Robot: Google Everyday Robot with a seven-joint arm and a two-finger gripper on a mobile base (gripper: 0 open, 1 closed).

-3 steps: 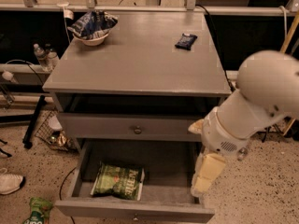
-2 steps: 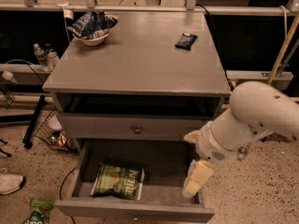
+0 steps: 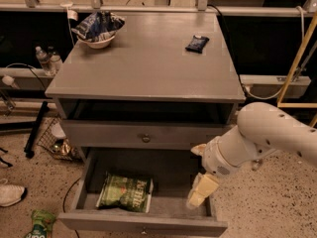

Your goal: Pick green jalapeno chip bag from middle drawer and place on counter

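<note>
Over the last second my arm has swung down and to the left across the cabinet front, and my hand [image 3: 200,192] has come with it. It was out by the right edge of the open middle drawer [image 3: 171,211] and now hangs over the right end of that drawer's floor. My hand stands fully open. It holds nothing. The green jalapeno chip bag [image 3: 126,192] has not shifted. It lies flat on the left half of the drawer floor, print up, with a stretch of bare grey floor between it and my hand. The drawer itself has stayed pulled out under the shut drawer front with the round knob [image 3: 145,138]. So I judge this as the approach only: I have closed part of the gap, but the reach is not finished and the grasp has not begun. Next I would carry on leftward and lower onto the bag, minding the drawer's front rim and the overhanging drawer above. The worktop [image 3: 148,68] waits for it, with a bowl [image 3: 99,39] at its back left and a dark packet [image 3: 197,43] at its back right.
</note>
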